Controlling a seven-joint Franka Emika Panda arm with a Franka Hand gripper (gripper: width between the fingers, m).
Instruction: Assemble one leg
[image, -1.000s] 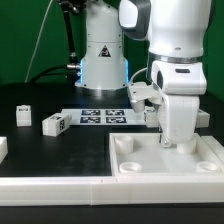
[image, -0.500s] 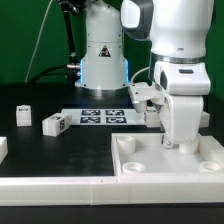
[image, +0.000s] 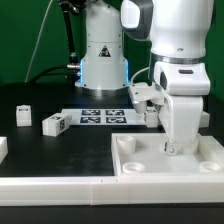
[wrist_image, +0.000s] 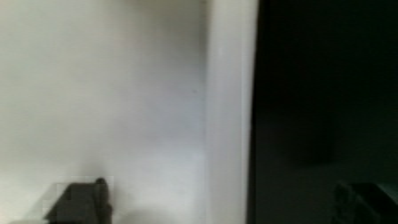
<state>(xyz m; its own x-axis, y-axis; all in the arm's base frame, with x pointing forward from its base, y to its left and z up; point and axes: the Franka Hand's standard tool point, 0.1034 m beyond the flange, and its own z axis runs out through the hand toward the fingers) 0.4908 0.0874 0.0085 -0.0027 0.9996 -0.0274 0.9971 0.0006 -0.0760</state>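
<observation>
Two legs, small white blocks with black-and-white tags, lie on the black table at the exterior view's left: one (image: 54, 123) nearer the middle, one (image: 23, 114) behind it. My gripper (image: 180, 148) hangs low over the far right part of the large white square piece (image: 150, 172), well away from both legs. In the wrist view the gripper (wrist_image: 217, 203) is open. Its two dark fingertips (wrist_image: 75, 202) stand wide apart with the white piece's raised edge between them. Blurred white surface fills one side of the wrist view and black the other.
The marker board (image: 100, 115) lies flat beside the legs. Another white part (image: 3, 147) shows at the exterior view's left edge. A long white bar (image: 50, 189) runs along the front. The arm's base (image: 100, 55) stands at the back.
The hand has opened over the large white square piece. The legs have not moved.
</observation>
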